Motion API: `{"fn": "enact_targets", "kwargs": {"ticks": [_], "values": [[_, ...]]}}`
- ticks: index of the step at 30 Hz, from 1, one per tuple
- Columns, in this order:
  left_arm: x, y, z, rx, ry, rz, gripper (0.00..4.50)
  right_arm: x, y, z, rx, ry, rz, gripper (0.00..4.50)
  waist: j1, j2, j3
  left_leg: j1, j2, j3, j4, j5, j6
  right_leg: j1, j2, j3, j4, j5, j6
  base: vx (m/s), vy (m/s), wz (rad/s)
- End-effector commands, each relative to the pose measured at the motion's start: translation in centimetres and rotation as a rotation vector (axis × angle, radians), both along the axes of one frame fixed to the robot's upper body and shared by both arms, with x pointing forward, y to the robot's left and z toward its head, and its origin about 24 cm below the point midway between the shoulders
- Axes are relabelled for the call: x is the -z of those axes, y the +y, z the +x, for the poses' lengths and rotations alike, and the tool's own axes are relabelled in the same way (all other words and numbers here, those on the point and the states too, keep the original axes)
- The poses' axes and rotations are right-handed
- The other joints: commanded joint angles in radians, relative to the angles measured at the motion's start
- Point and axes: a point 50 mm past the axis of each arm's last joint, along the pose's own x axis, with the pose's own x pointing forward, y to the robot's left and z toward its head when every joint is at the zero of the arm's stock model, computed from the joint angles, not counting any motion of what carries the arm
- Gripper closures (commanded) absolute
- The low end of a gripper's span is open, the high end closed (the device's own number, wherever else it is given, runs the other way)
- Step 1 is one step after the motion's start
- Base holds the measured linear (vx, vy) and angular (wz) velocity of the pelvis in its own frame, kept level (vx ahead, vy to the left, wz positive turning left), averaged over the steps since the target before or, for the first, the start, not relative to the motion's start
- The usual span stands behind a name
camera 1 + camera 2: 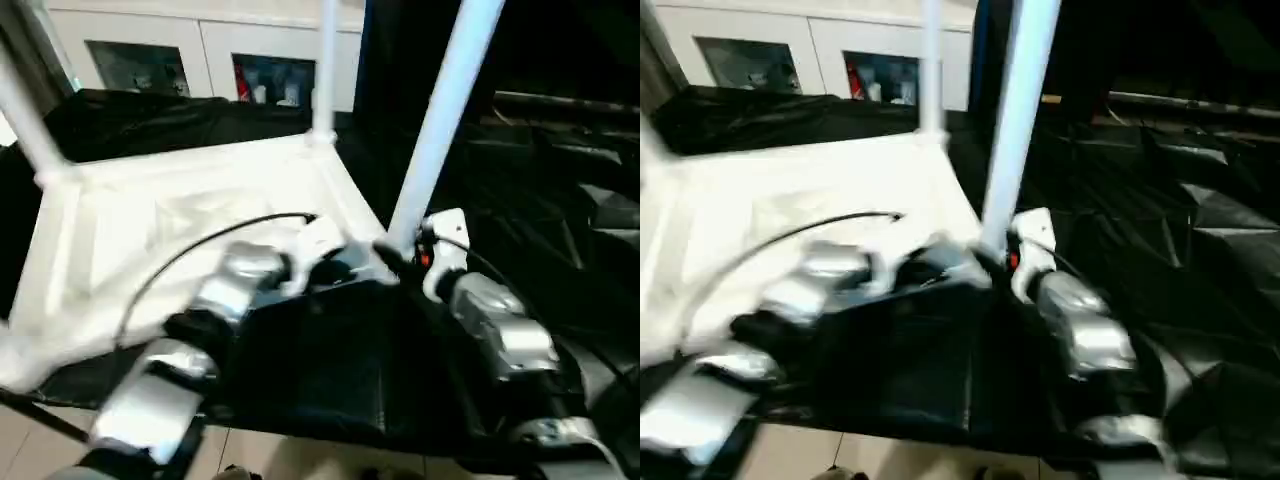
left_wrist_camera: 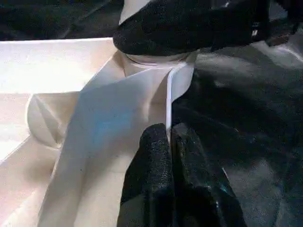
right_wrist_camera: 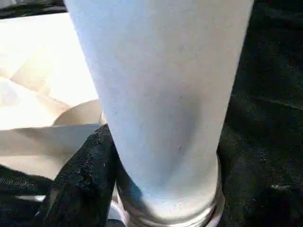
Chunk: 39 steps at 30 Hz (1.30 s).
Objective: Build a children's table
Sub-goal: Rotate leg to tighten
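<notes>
We see the table top point(image 1: 170, 230) lying underside up on the black-draped desk point(image 1: 520, 200), three legs standing in its corner sockets. Our right gripper point(image 1: 395, 262) is clasped around the base of the near leg point(image 1: 440, 120) at its socket. Our left gripper point(image 2: 171, 156), beside that corner, pinches the top's thin rim.

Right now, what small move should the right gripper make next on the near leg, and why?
Probably keep shifting the tabletop by the leg: the right gripper wraps its base, and the left gripper pinches the tabletop rim to help move it.
</notes>
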Motion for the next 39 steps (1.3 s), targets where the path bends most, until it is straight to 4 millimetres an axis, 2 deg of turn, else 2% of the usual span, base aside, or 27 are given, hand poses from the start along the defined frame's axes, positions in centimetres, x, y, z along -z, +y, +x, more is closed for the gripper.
{"fn": "enact_targets", "kwargs": {"ticks": [1,2,3,4,8,9,10,13,14,17,18,19,20,21,22,23,24,25,26,27,28,30,32,33,34,38,39], "values": [[0.3,-2.7,-0.9,0.037,0.019,-0.068,4.5,1.5,2.1,-0.6,-0.038,0.052,-0.047,1.86,-0.003,-0.009,-0.051,0.013,0.021,-0.016,-0.072,-0.293,0.019,0.032,-0.044,0.035,-0.077,-0.322,-0.178,0.0,0.0,0.0],[0.3,-3.0,-1.0,0.047,0.017,-0.07,4.5,1.4,2.5,-0.7,-0.052,0.042,-0.055,1.86,-0.003,-0.009,-0.052,0.013,0.02,-0.016,-0.072,-0.293,0.019,0.033,-0.043,0.035,-0.077,-0.323,-0.177,0.0,0.0,0.0],[0.3,-3.1,-1.0,0.05,0.016,-0.071,4.5,1.4,2.7,-0.7,-0.057,0.039,-0.057,1.86,-0.001,-0.002,-0.052,0.014,0.02,-0.017,-0.072,-0.294,0.018,0.033,-0.044,0.035,-0.077,-0.324,-0.177,0.0,0.0,0.0],[0.3,-3.3,-1.0,0.06,0.012,-0.069,4.5,1.3,3.0,-0.7,-0.063,0.026,-0.054,1.3,-0.003,-0.006,-0.052,0.013,0.02,-0.016,-0.072,-0.296,0.022,0.034,-0.044,0.035,-0.078,-0.319,-0.177,0.0,0.0,0.0],[0.2,-2.6,-1.0,0.106,-0.001,-0.055,4.5,1.0,2.6,-0.5,-0.048,0.016,-0.018,1.05,-0.002,-0.005,-0.053,0.015,0.021,-0.017,-0.074,-0.309,0.027,0.034,-0.045,0.035,-0.08,-0.335,-0.176,0.0,0.0,0.0],[0.2,-2.6,-1.0,0.106,-0.001,-0.055,4.5,1.0,2.6,-0.5,-0.048,0.016,-0.018,0.83,-0.001,-0.004,-0.054,0.013,0.022,-0.018,-0.074,-0.3,0.026,0.035,-0.045,0.036,-0.078,-0.321,-0.179,0.0,0.0,0.0],[0.2,-1.8,-1.1,0.132,0.005,-0.046,4.5,0.7,2.2,-0.3,-0.067,-0.001,-0.021,0.83,0.0,-0.005,-0.056,0.014,0.022,-0.017,-0.073,-0.295,0.028,0.036,-0.045,0.036,-0.076,-0.306,-0.183,0.0,0.0,0.0],[0.3,-1.3,-1.1,0.144,0.011,-0.037,4.5,0.4,1.9,-0.3,-0.098,-0.008,-0.016,0.83,0.001,-0.004,-0.057,0.012,0.022,-0.015,-0.071,-0.27,0.038,0.038,-0.046,0.037,-0.071,-0.262,-0.197,0.0,0.0,0.0],[0.3,-0.4,-1.2,0.169,0.021,-0.021,4.5,0.0,1.5,-0.6,-0.178,-0.007,-0.007,0.83,0.003,-0.005,-0.059,0.013,0.022,-0.014,-0.07,-0.26,0.044,0.04,-0.046,0.036,-0.069,-0.247,-0.203,0.0,0.0,0.0],[0.3,0.6,-1.4,0.219,0.029,-0.016,4.5,-0.6,1.0,-1.2,-0.327,-0.007,0.0,0.83,0.007,-0.008,-0.059,0.008,0.022,-0.014,-0.068,-0.232,0.067,0.05,-0.044,0.034,-0.066,-0.212,-0.214,0.0,0.0,0.0],[0.3,0.8,-1.5,0.236,0.031,-0.018,4.5,-0.8,0.8,-1.4,-0.376,-0.009,0.0,0.83,0.007,-0.005,-0.059,0.008,0.025,-0.014,-0.068,-0.23,0.072,0.046,-0.048,0.036,-0.064,-0.207,-0.218,0.0,0.0,0.0],[0.2,0.9,-1.5,0.239,0.032,-0.018,4.5,-0.8,0.8,-1.5,-0.385,-0.009,0.0,0.83,0.008,-0.006,-0.06,0.008,0.025,-0.014,-0.068,-0.228,0.072,0.048,-0.046,0.035,-0.064,-0.205,-0.219,0.0,0.0,0.0],[0.2,1.3,-1.7,0.274,0.041,-0.021,4.5,-1.2,0.6,-2.0,-0.467,-0.02,-0.011,0.83,0.008,-0.001,-0.062,0.01,0.026,-0.015,-0.068,-0.226,0.067,0.047,-0.048,0.035,-0.061,-0.201,-0.226,0.0,0.0,0.0],[0.1,2.0,-1.9,0.312,0.053,-0.018,4.5,-1.5,0.2,-2.5,-0.554,-0.025,-0.023,0.83,0.009,-0.003,-0.061,0.01,0.027,-0.015,-0.069,-0.226,0.064,0.049,-0.047,0.034,-0.062,-0.202,-0.226,0.0,0.0,0.0],[0.1,2.0,-1.9,0.316,0.055,-0.018,4.5,-1.6,0.2,-2.6,-0.562,-0.025,-0.025,0.83,0.013,-0.005,-0.061,0.011,0.028,-0.014,-0.067,-0.228,0.07,0.05,-0.047,0.035,-0.06,-0.191,-0.23,0.0,0.0,0.0],[-0.1,2.6,-2.1,0.349,0.07,-0.016,4.5,-1.8,-0.2,-3.0,-0.632,-0.024,-0.037,0.83,0.013,0.001,-0.064,0.011,0.03,-0.014,-0.068,-0.227,0.069,0.051,-0.047,0.035,-0.058,-0.179,-0.238,0.0,0.0,0.0],[-0.1,2.7,-2.2,0.356,0.074,-0.015,4.5,-1.9,-0.2,-3.1,-0.646,-0.023,-0.04,0.83,0.013,0.0,-0.062,0.009,0.03,-0.012,-0.067,-0.23,0.07,0.048,-0.044,0.034,-0.057,-0.177,-0.243,0.0,0.0,0.0],[-0.3,3.6,-2.5,0.407,0.104,-0.014,4.5,-2.3,-0.8,-3.7,-0.734,-0.013,-0.054,0.83,0.016,0.004,-0.063,0.012,0.031,-0.012,-0.068,-0.239,0.062,0.049,-0.046,0.033,-0.057,-0.186,-0.249,0.0,0.0,0.0],[-0.4,4.0,-2.7,0.439,0.123,-0.009,4.5,-2.4,-1.1,-4.0,-0.782,-0.003,-0.065,0.83,0.019,-0.001,-0.063,0.012,0.032,-0.012,-0.068,-0.244,0.061,0.05,-0.045,0.032,-0.057,-0.193,-0.249,0.0,0.0,0.0],[-0.4,4.0,-2.7,0.439,0.123,-0.009,4.5,-2.4,-1.1,-4.0,-0.782,-0.003,-0.065,0.83,0.022,0.0,-0.064,0.013,0.034,-0.012,-0.068,-0.243,0.061,0.051,-0.046,0.033,-0.054,-0.188,-0.25,0.0,0.0,0.0],[-0.5,4.5,-3.0,0.473,0.154,-0.005,4.5,-2.6,-1.6,-4.4,-0.838,0.009,-0.081,0.83,0.024,-0.005,-0.064,0.013,0.034,-0.009,-0.067,-0.239,0.063,0.048,-0.045,0.034,-0.053,-0.18,-0.257,0.0,0.0,0.0],[-0.6,4.8,-3.1,0.489,0.169,0.0,4.5,-2.6,-1.8,-4.5,-0.86,0.02,-0.089,0.83,0.03,-0.001,-0.064,0.013,0.034,-0.009,-0.065,-0.227,0.061,0.046,-0.047,0.035,-0.05,-0.173,-0.261,0.0,0.0,0.0],[-0.6,4.9,-3.2,0.496,0.178,0.003,4.5,-2.6,-1.9,-4.6,-0.873,0.03,-0.092,0.83,0.033,-0.002,-0.064,0.013,0.034,-0.009,-0.065,-0.218,0.058,0.047,-0.047,0.036,-0.049,-0.168,-0.265,0.0,0.0,0.0],[-0.7,5.1,-3.2,0.5,0.182,0.002,4.5,-2.6,-2.0,-4.7,-0.889,0.037,-0.1,0.83,0.034,-0.002,-0.065,0.013,0.033,-0.009,-0.065,-0.215,0.057,0.047,-0.048,0.036,-0.049,-0.166,-0.265,0.0,0.0,0.0],[-0.8,5.2,-3.2,0.5,0.182,0.0,4.5,-2.6,-2.1,-4.8,-0.907,0.046,-0.106,0.83,0.036,-0.007,-0.066,0.014,0.033,-0.009,-0.064,-0.212,0.059,0.048,-0.049,0.035,-0.048,-0.171,-0.263,0.0,0.0,0.0],[-0.9,5.3,-3.2,0.496,0.176,-0.005,4.5,-2.6,-2.2,-4.6,-0.925,0.057,-0.104,0.83,0.039,-0.008,-0.065,0.013,0.033,-0.01,-0.063,-0.205,0.059,0.047,-0.049,0.035,-0.048,-0.181,-0.255,0.0,0.0,0.0],[-0.9,5.3,-3.2,0.496,0.175,-0.005,4.5,-2.7,-2.2,-4.6,-0.929,0.06,-0.1,0.98,0.039,-0.008,-0.065,0.012,0.032,-0.01,-0.063,-0.203,0.059,0.048,-0.049,0.035,-0.048,-0.181,-0.254,0.0,0.0,0.0]]}}
